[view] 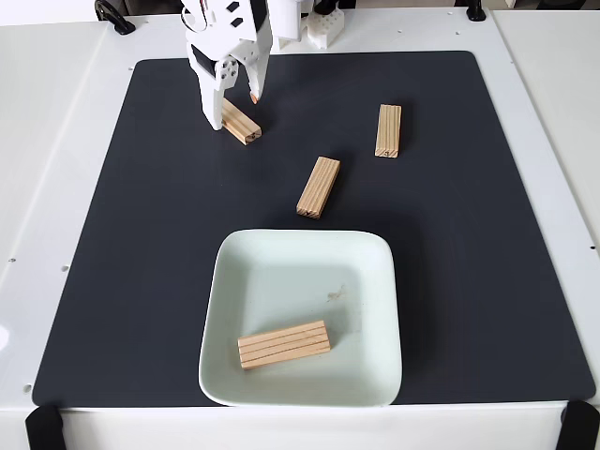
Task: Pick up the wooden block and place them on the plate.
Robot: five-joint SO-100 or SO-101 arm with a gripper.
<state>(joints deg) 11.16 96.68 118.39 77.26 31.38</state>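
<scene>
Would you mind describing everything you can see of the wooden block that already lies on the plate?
The wooden block on the plate is a small light-tan rectangular bar that looks like wood, with dark lines running along its length. It lies flat in the lower left part of the plate, a pale mint-white square dish with rounded corners and a raised rim. Its long axis runs roughly left to right, the right end tilted slightly upward in the fixed view. It rests on the plate's floor; nothing else touches it, and the gripper is far off.

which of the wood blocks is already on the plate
The wooden block lying near the front edge of the plate. The other three lie on the black mat, one of them at the gripper.
</scene>
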